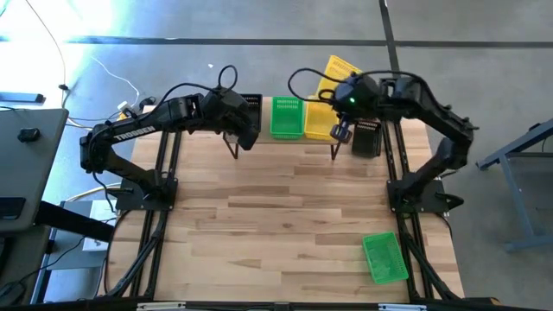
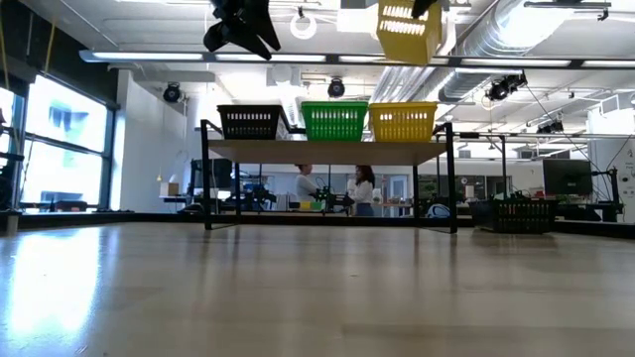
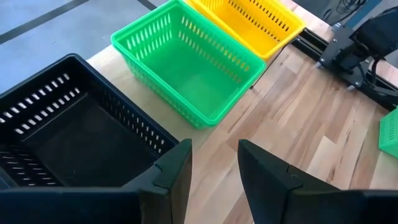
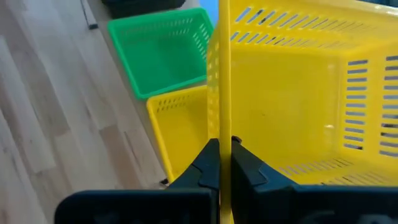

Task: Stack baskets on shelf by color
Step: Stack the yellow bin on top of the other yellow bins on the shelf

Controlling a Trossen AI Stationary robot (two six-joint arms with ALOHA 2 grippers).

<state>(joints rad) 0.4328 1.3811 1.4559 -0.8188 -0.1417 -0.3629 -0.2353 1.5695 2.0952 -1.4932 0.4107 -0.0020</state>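
The shelf (image 2: pixel 327 151) stands at the table's far edge and carries a black basket (image 2: pixel 250 121), a green basket (image 2: pixel 334 120) and a yellow basket (image 2: pixel 402 121) side by side. My right gripper (image 4: pixel 224 149) is shut on a second yellow basket (image 2: pixel 409 30), raised above the shelf's yellow one (image 4: pixel 180 134). My left gripper (image 3: pixel 214 168) is open and hovers above the shelf's near edge, beside the black basket (image 3: pixel 68 130), touching nothing. Another black basket (image 1: pixel 367 138) rests on the table right of the shelf. A green basket (image 1: pixel 384 257) lies near the table's right near corner. My right gripper pinches one side wall (image 4: pixel 222 124) of the yellow basket at its rim, one finger inside the basket and one outside. The basket is lifted clear and hangs tilted in the air (image 1: pixel 339 71) over the shelf's right end.
Black frame rails (image 1: pixel 155 216) run along the table's left and right sides. Bare wooden tabletop (image 1: pixel 276 207) lies between the shelf and the near edge. People show in the room beyond the table (image 2: pixel 362 190).
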